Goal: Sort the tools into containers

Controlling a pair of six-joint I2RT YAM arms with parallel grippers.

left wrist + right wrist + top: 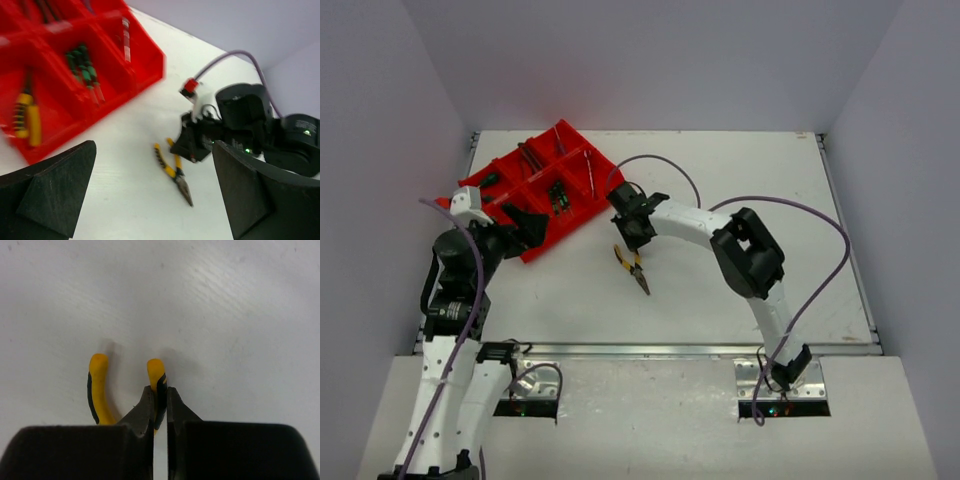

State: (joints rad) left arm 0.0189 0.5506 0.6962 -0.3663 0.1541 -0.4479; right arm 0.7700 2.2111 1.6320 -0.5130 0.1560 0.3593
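Now I am pinching one handle of the yellow pliers (636, 270) in my right gripper (160, 396); carrying them to the red tray (150, 62) probably needs a steady lift.

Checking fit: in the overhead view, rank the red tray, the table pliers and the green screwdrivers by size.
1. red tray, by far
2. pliers
3. green screwdrivers, each looking shorter than the pliers

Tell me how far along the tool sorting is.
Done: the red plastic divided tray already holds green-black screwdrivers and a yellow-handled pair of pliers, among other tools. In hand: the right pincer is shut on one handle of the loose yellow-handled pliers lying on the white table. Left: lifting those into a compartment; no other loose tool shows.
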